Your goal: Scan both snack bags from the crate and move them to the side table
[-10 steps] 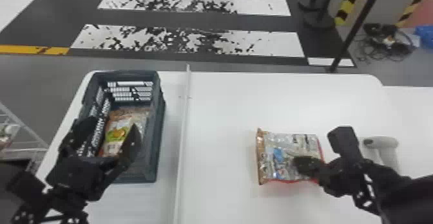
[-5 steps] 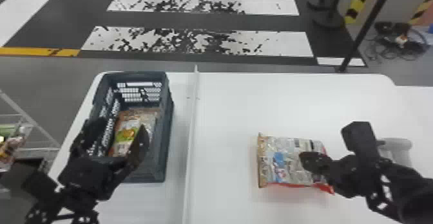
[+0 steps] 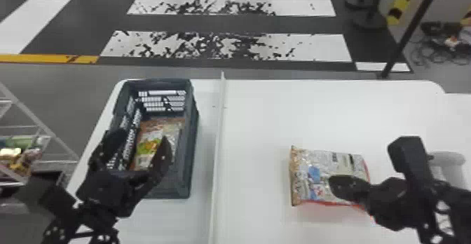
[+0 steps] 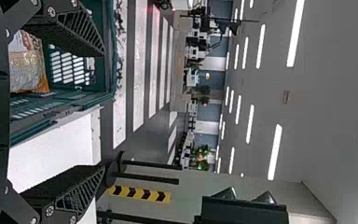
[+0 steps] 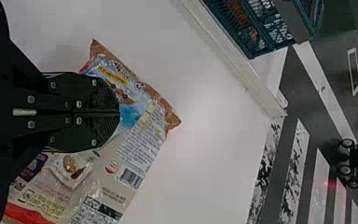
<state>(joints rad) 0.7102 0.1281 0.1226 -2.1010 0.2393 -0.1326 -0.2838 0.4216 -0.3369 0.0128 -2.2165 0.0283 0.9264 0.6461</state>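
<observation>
Both empty, the wide-open left gripper [image 3: 143,138] could snag the crate [image 3: 192,148] if lowered askew, the closed right gripper [image 3: 333,182] overhanging a snack bag [image 3: 312,176].

The left arm [image 3: 101,222] enters at the head view's bottom edge; the left gripper [image 3: 143,141] points forward, its fingers spread wide; the right arm [image 3: 445,208] enters at lower right; the right gripper [image 3: 333,182] points leftward, its two flat fingers together.
</observation>
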